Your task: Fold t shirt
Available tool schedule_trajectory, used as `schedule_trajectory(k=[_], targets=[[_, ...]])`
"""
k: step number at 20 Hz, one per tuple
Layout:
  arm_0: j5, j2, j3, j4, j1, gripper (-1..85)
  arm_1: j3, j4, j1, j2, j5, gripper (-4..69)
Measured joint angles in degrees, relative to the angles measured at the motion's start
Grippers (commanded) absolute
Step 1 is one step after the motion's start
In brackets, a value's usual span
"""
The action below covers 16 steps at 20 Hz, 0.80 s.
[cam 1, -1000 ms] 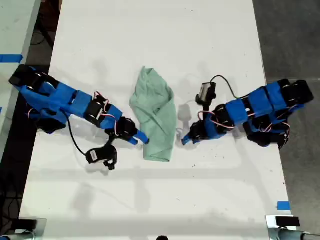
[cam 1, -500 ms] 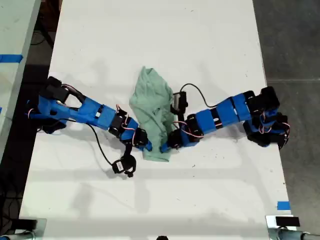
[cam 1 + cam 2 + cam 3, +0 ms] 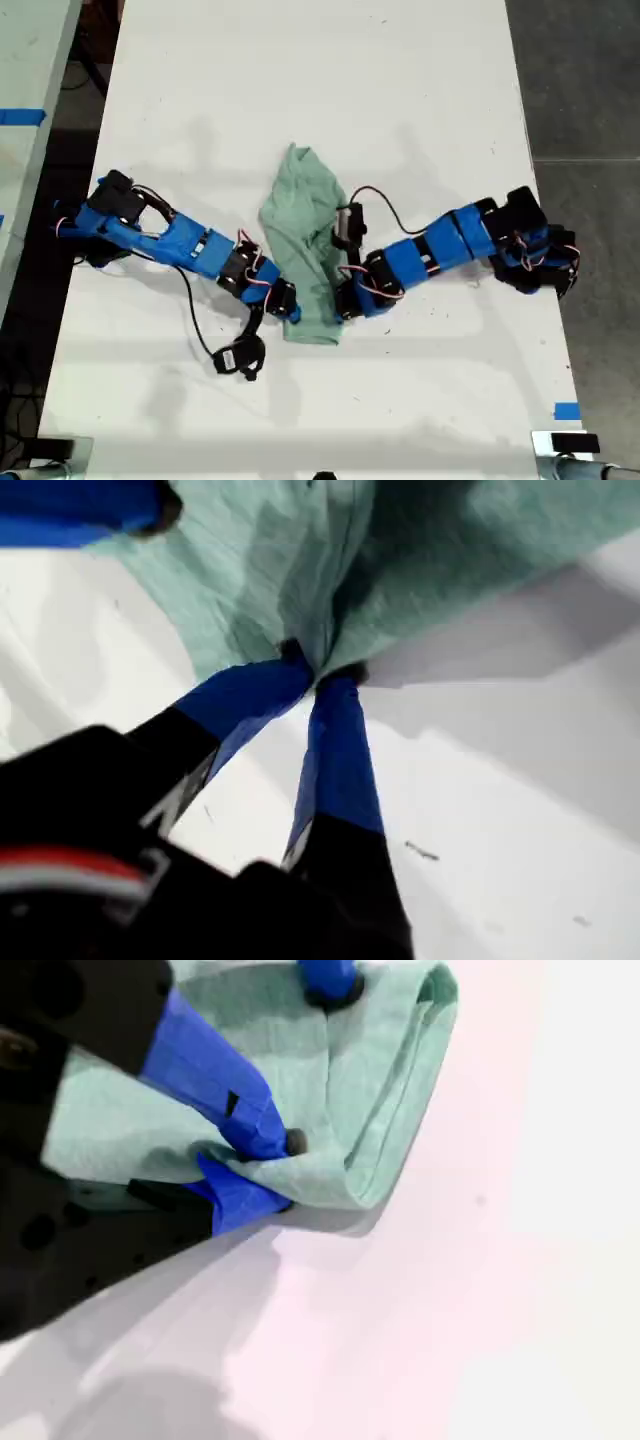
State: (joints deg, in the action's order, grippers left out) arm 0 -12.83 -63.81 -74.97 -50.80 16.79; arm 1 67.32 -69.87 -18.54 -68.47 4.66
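- Looking at a small, pale mint-green, wrinkled cloth t shirt (image 3: 305, 230) lying mid-way down the white worktop (image 3: 300, 80), bunched into a narrow strip between the two blue arms.
- Long axis running up-and-down in the exterior view, leaning a bit toward the exterior view's right at the lower end.
- Got my first gripper (image 3: 343, 303) reaching in from the exterior view's right, jaws pinched shut on a fold of the t shirt (image 3: 420, 560) near its lower end. Clear enough in the first wrist view, with the blue tips of my first gripper (image 3: 320, 670) meeting right at the cloth edge.
- Got my second gripper (image 3: 288, 308) coming in from the exterior view's left, jaws clamped on the t shirt (image 3: 370, 1080) too, one tip on top and one tucked under, just beside the rounded folded end. See my second gripper (image 3: 275, 1170) in the second wrist view.
- Both at the same lower end, on opposite sides of the strip, close together, so neither really nearer.
- Rest of the garment lying away toward the exterior view's top, so probably lifting and carrying this end along the long axis next.
- Nothing else on the worktop in the way. Only worry: loose camera cables near both wrists and jaws crowding each other.
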Motion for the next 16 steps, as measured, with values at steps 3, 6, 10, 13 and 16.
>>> schedule_trajectory(k=[3, 6, 10, 13, 16], targets=[[-0.6, -1.6, 8.2, -10.5, 4.7, -0.2, -7.8, -6.1, -2.4, -2.5, -2.7, 2.2], [-0.5, -12.7, 9.5, -20.8, -0.4, -0.2, -6.3, -5.9, 6.2, -13.1, -10.0, 2.0], [1.0, -16.8, 9.6, -24.5, -7.6, -0.2, -1.9, 0.0, 12.7, -18.3, -14.5, 24.0], [0.3, -11.4, 9.6, -22.8, -4.3, -0.2, -3.1, 3.5, 5.4, -9.2, -14.0, 33.7], [-1.8, -6.3, 11.1, -18.6, -1.1, -0.2, -7.7, 7.1, -1.8, 1.1, -10.3, 38.9]])
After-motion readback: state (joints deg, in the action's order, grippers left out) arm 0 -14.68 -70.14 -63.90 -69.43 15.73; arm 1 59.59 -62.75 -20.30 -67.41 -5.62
